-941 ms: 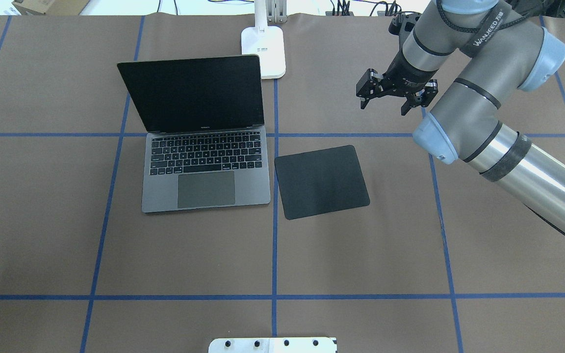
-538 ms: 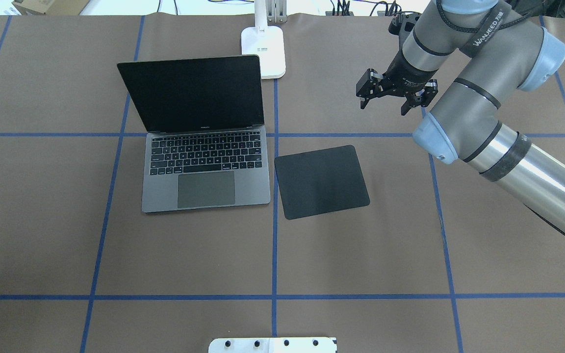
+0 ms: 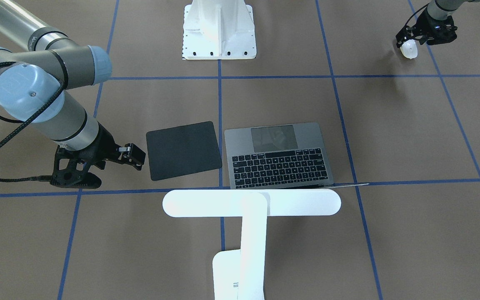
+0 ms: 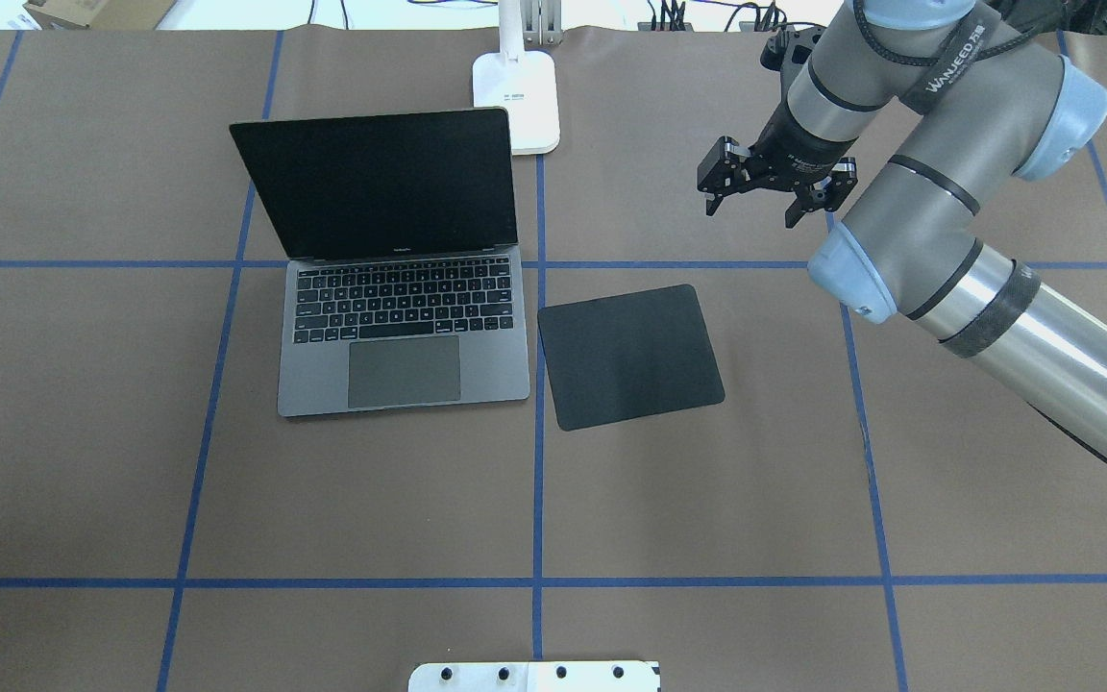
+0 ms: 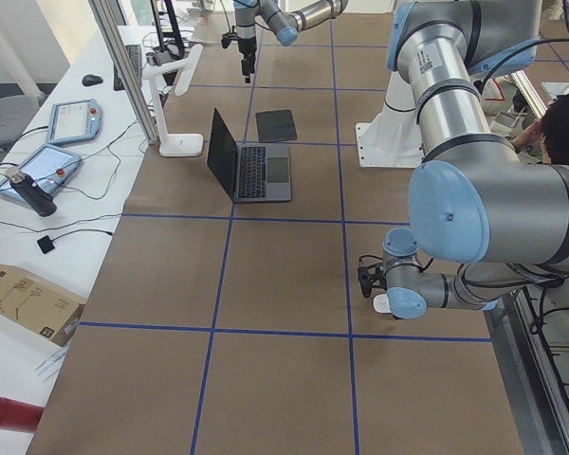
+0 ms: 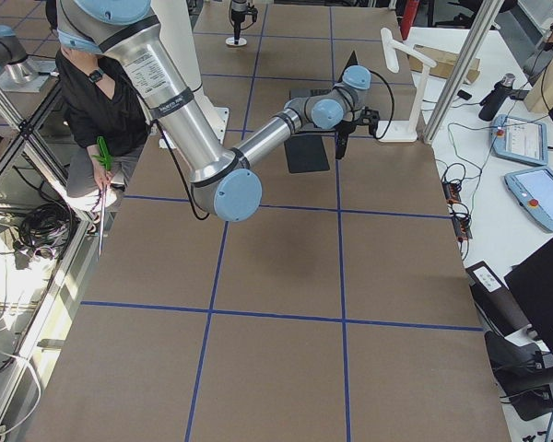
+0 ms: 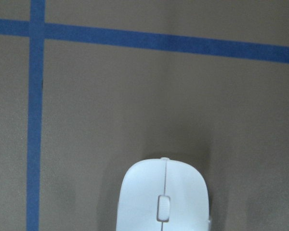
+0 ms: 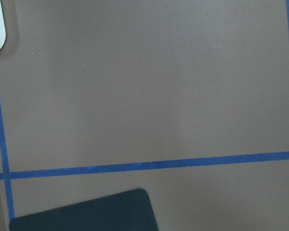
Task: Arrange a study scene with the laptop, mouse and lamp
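Exterior front-facing, one laptop (image 3: 279, 162), one mouse (image 3: 409, 50), one lamp (image 3: 251, 203), one black pad (image 3: 183, 150).

One word can be read: "WANJEED", printed in pale capitals on the dark band (image 4: 955, 60) wrapped round the right arm (image 4: 923, 197), which is seen up and to the right of the laptop (image 4: 400, 288) in the overhead view. A small line of lettering is carried under the laptop's screen, and a tiny mark is borne by the lamp (image 4: 527, 120) base just behind the laptop's right corner. Neither can be made out.
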Tool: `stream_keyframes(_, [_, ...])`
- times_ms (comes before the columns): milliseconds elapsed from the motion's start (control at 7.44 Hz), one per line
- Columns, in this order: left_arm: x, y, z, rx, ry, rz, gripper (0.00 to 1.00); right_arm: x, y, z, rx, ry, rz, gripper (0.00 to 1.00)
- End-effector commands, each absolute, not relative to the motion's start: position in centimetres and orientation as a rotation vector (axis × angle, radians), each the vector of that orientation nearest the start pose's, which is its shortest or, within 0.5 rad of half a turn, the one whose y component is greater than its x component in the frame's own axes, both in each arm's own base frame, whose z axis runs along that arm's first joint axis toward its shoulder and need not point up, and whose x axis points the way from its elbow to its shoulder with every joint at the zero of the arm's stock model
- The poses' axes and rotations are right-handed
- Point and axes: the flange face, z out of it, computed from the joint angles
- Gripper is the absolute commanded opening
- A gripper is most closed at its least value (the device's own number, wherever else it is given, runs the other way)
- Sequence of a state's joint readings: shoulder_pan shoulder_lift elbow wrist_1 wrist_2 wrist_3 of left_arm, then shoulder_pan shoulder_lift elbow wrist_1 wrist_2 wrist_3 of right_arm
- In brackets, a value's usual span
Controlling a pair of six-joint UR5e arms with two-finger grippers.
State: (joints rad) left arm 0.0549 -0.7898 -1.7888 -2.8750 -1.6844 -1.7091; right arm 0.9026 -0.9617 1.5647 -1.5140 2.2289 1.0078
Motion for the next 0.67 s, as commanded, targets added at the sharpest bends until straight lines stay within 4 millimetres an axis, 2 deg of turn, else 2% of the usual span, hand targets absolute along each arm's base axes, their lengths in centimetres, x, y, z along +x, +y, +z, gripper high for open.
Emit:
stream_keyframes(0, [17.99,-11.17,68.04,-0.181,0.726,-0.035,0.93,-37.40,-58.82,28.99,-0.047,-0.895,0.098,0.99])
stream_keyframes(134, [18.11,-11.09,68.01,-0.183,0.727,-0.032,0.88,-37.38,-58.79,28.92,-0.046,-0.896,0.097,0.99])
stream_keyframes(538, [18.29,-10.91,68.01,-0.187,0.726,-0.024,0.64,-36.91,-58.38,29.15,-0.043,-0.898,0.097,0.99])
